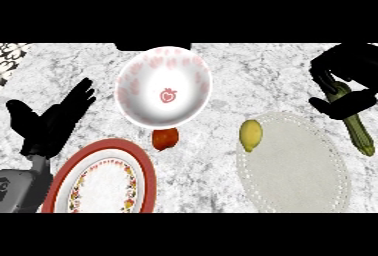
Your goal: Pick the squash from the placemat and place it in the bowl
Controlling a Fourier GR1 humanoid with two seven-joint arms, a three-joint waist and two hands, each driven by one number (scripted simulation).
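A long green squash (pixel 356 127) hangs tilted over the counter just past the right edge of the pale oval placemat (pixel 295 170). My right hand (pixel 341 75) is curled round its upper end, hiding that part. The white bowl (pixel 164 86) with pink heart marks stands at the upper middle, well to the left of the squash. At the left my left hand (pixel 52 120) rests open with fingers up, holding nothing.
A yellow lemon (pixel 251 135) lies on the placemat's upper left edge. A red tomato (pixel 165 139) sits just below the bowl. A red-rimmed plate (pixel 103 182) with a floral band lies at the lower left, beside my left forearm.
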